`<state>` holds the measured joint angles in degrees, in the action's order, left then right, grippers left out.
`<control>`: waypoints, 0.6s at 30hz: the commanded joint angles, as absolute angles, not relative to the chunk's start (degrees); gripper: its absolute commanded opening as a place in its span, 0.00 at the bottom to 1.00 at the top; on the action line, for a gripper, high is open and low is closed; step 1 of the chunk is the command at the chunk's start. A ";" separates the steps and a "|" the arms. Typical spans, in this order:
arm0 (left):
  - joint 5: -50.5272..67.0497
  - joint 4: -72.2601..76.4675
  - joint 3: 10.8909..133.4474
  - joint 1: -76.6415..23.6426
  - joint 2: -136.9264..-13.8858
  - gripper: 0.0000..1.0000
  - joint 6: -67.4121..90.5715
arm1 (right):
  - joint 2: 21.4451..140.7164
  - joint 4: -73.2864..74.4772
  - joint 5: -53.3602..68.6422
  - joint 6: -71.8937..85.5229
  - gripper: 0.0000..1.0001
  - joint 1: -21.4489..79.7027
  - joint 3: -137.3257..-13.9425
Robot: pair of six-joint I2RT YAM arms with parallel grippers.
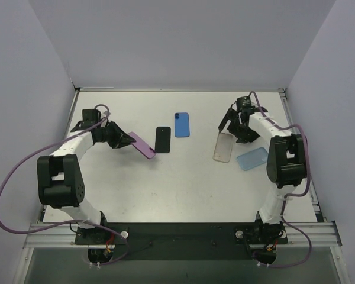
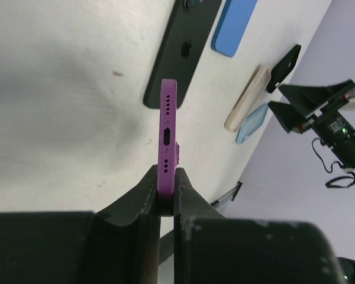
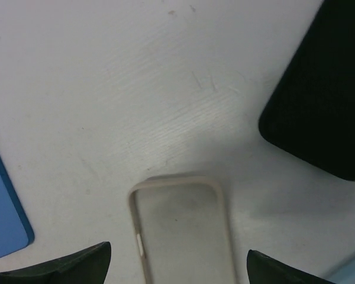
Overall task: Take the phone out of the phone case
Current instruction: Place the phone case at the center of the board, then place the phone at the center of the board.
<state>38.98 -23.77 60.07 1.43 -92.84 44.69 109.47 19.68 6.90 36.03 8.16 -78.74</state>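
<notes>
Left gripper (image 2: 165, 180) pinches the purple phone (image 2: 168, 130) by its edge at 9 o'clock, probably to keep it apart; right gripper (image 3: 177, 263) stands wide open, holding nothing, above the empty case (image 3: 183, 225) at 3 o'clock.

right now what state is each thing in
purple phone: bare, held on edge
left gripper: shut on purple phone
beige case: empty, lying flat
right gripper: open, over beige case
black phone: flat, loose
blue phone: flat, loose
light blue case: flat, loose
</notes>
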 commanded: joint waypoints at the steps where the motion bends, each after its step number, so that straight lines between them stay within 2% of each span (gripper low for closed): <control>1: 41.75 -24.96 65.21 6.41 -95.79 0.00 32.88 | 99.34 24.96 -3.51 37.00 0.89 6.59 -74.98; 7: 45.87 -23.99 68.02 8.70 -103.52 0.00 27.52 | 89.84 24.61 -0.89 37.18 0.89 6.85 -66.81; 13: 45.88 -22.32 69.51 8.88 -109.07 0.00 29.18 | 81.31 24.35 2.20 37.18 0.89 7.21 -58.28; 16: 43.69 -26.71 71.19 8.96 -110.65 0.20 28.13 | 77.88 24.52 2.81 36.65 0.89 7.12 -55.82; 17: 43.33 -27.41 71.28 8.96 -110.31 0.43 27.95 | 77.26 24.96 2.90 36.39 0.89 7.03 -55.46; 18: 43.07 -27.33 71.02 8.96 -109.95 0.54 28.04 | 76.21 25.22 3.25 36.30 0.89 6.94 -55.20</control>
